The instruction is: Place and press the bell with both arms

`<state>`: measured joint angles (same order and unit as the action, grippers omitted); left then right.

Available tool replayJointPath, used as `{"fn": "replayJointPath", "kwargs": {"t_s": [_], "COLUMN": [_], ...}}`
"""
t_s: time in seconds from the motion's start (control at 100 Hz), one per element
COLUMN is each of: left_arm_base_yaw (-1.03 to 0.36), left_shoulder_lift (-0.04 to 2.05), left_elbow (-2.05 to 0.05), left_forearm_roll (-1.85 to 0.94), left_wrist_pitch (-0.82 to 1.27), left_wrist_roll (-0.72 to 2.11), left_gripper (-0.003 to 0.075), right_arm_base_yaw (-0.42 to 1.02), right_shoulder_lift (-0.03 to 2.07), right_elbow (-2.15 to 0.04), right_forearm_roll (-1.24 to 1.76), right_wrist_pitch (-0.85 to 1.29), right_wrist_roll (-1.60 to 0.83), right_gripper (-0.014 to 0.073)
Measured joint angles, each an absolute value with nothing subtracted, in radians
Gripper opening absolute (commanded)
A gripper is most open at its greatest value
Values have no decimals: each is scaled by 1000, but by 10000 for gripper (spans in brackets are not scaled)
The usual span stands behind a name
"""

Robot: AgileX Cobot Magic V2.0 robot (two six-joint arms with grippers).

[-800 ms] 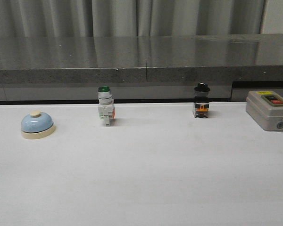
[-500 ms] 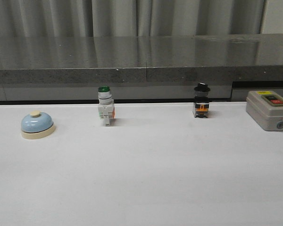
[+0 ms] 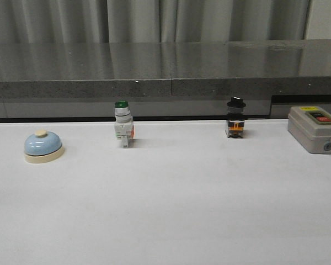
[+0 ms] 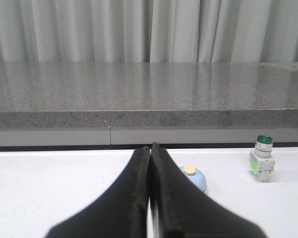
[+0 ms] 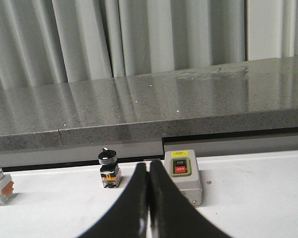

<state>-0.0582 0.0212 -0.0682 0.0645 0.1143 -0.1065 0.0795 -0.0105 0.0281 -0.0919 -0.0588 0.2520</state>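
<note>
The bell (image 3: pixel 43 146), light-blue dome on a cream base with a cream button, sits on the white table at the far left of the front view. Neither arm appears in that view. In the left wrist view the bell (image 4: pixel 195 177) peeks out just behind the black fingers of my left gripper (image 4: pixel 150 148), which is shut with nothing between its pads and stands short of the bell. My right gripper (image 5: pixel 148 165) is also shut and empty, far from the bell, with the grey button box just beyond its tips.
A green-capped white push-button switch (image 3: pixel 123 124) stands at the back centre-left, a black-knobbed selector switch (image 3: pixel 236 118) at the back centre-right, and a grey box with red and green buttons (image 3: pixel 315 128) at the far right. A dark stone ledge (image 3: pixel 165 72) runs behind the white table (image 3: pixel 171 204).
</note>
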Motion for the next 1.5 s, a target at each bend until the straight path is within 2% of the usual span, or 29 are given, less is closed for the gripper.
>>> {"fn": "replayJointPath", "kwargs": {"t_s": [0.32,0.72,0.92,1.17,1.24,1.31,1.38,1.46,1.5], "left_arm_base_yaw": [-58,-58,-58,-58,-58,-58,-58,-58,-58], "left_shoulder_lift": [317,729,874,945,946,946,946,946,946], "left_elbow": [-344,-694,-771,-780,-780,-780,-780,-780,-780], "left_forearm_roll": [47,47,47,47,47,47,47,47,47], "left_wrist_pitch": [229,522,597,615,616,618,618,620,621], "left_wrist_roll": [-107,-107,-107,-105,-103,-89,-79,-77,-77], "left_gripper": [-21,-21,-21,-5,60,169,322,536,611], "right_arm_base_yaw": [80,80,80,80,80,80,80,80,80], "right_shoulder_lift": [-10,-10,-10,-10,-10,-10,-10,-10,-10], "right_elbow": [28,28,28,28,28,28,28,28,28], "right_forearm_roll": [-92,-92,-92,-92,-92,-92,-92,-92,-92], "right_wrist_pitch": [-59,-59,-59,-59,-59,-59,-59,-59,-59], "right_wrist_roll": [252,254,254,254,254,254,254,253,252], "right_gripper": [-64,-64,-64,-64,-64,-64,-64,-64,-64]}}
